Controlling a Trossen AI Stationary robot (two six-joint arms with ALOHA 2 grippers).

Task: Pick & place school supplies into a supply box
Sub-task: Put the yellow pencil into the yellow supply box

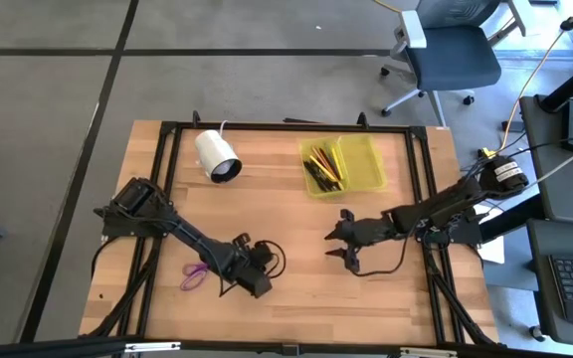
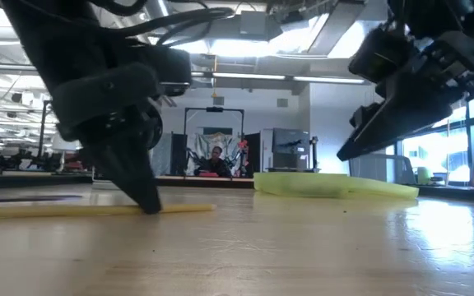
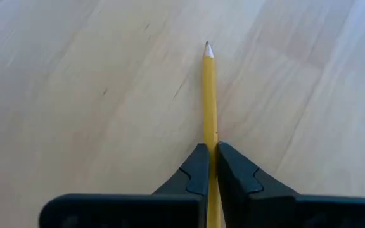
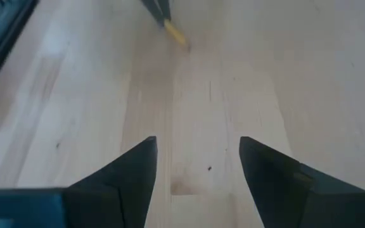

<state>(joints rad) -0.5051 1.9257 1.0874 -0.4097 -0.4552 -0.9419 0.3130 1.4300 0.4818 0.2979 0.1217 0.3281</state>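
- The yellow pencil [image 3: 209,95] lies flat on the wooden table [image 1: 296,288], near its front edge, my left gripper [image 3: 211,166] clenched on it partway along, the sharpened tip pointing away.
- I judge it light, stiff and thin: pinched off-centre, it may swivel.
- The purple-handled scissors [image 1: 194,272] lie just beside my left arm.
- The supply box [image 1: 344,165], far side, already holds pencils.
- My right gripper [image 1: 343,242] hovers mid-table, fingers spread, empty.

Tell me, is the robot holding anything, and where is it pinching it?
Yes. The left pincer is shut on a yellow pencil lying on the table, pinching its shaft back from the sharpened tip. The right pincer is open and holds nothing.
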